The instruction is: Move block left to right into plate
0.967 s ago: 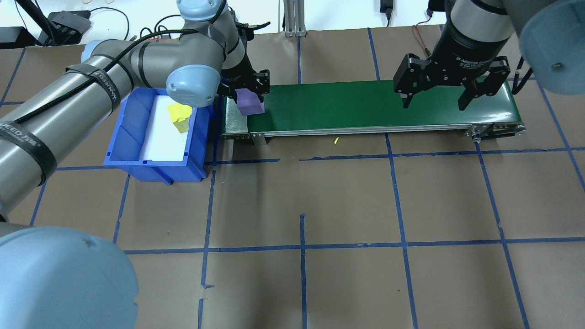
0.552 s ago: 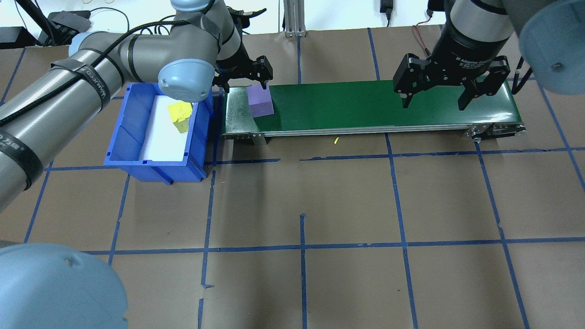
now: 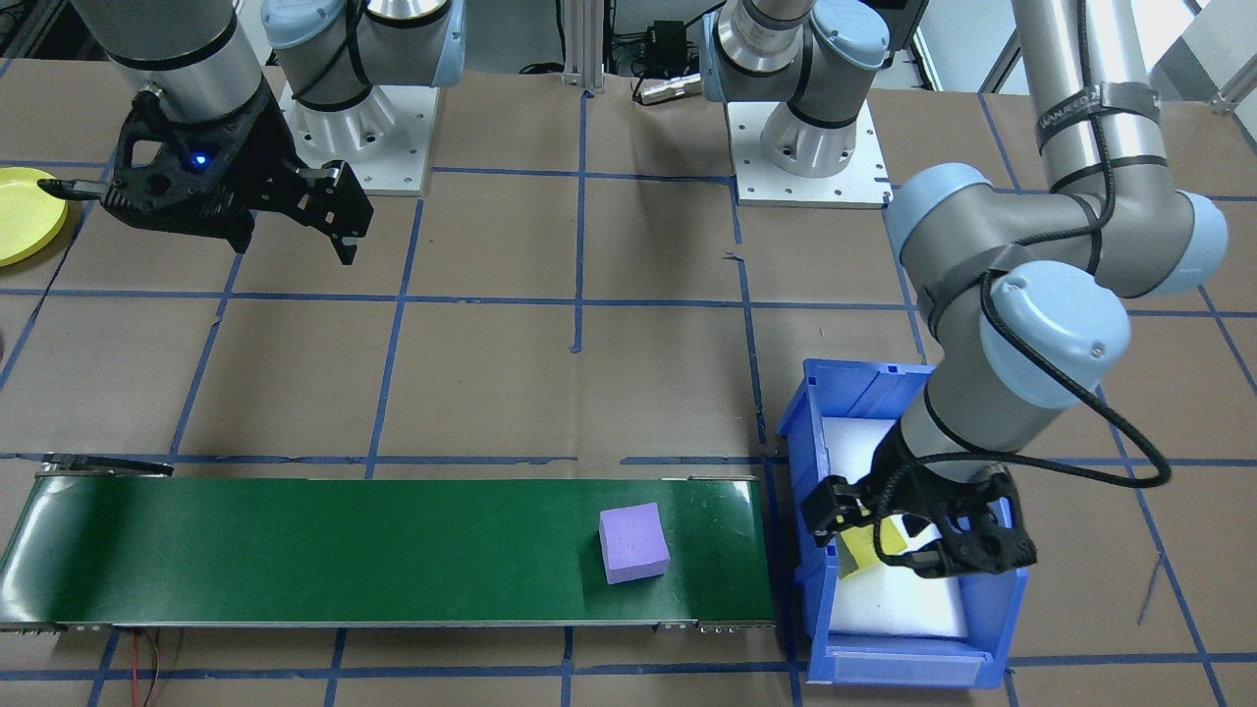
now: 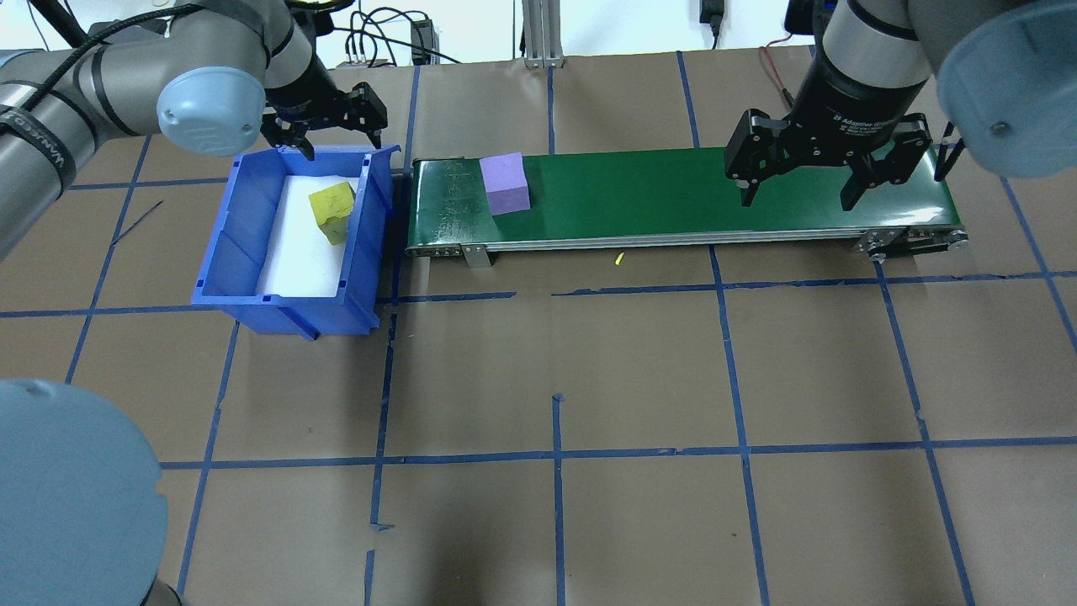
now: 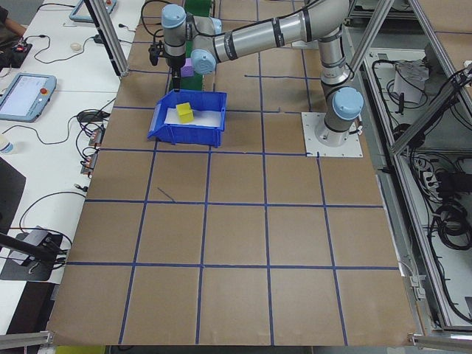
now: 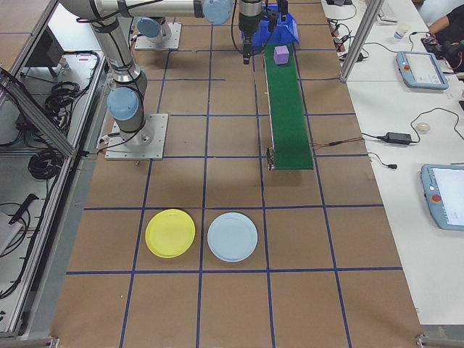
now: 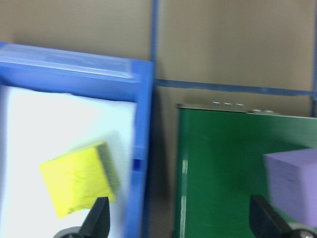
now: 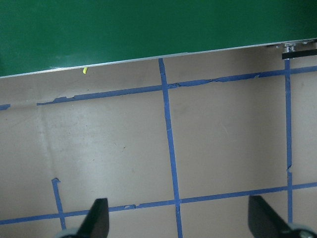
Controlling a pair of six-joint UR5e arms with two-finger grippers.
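Purple block (image 4: 504,184) is left on the belt (image 4: 673,198); both the left hand (image 4: 324,124) and the right hand (image 4: 823,178) are spread empty; a pickup at the belt's far end is awaited.

Open brown worktop (image 4: 555,353) all along the near side of the green conveyor (image 4: 673,198), with nothing standing on it. On the belt itself, only the purple block (image 4: 505,185) near the bin end; clear belt from there to the far end. Right tool (image 4: 814,177) hanging spread above the worktop beside the belt. Blue bin (image 4: 252,278) walls just beside the conveyor's other end, left tool (image 4: 324,126) spread over the bin's back rim.
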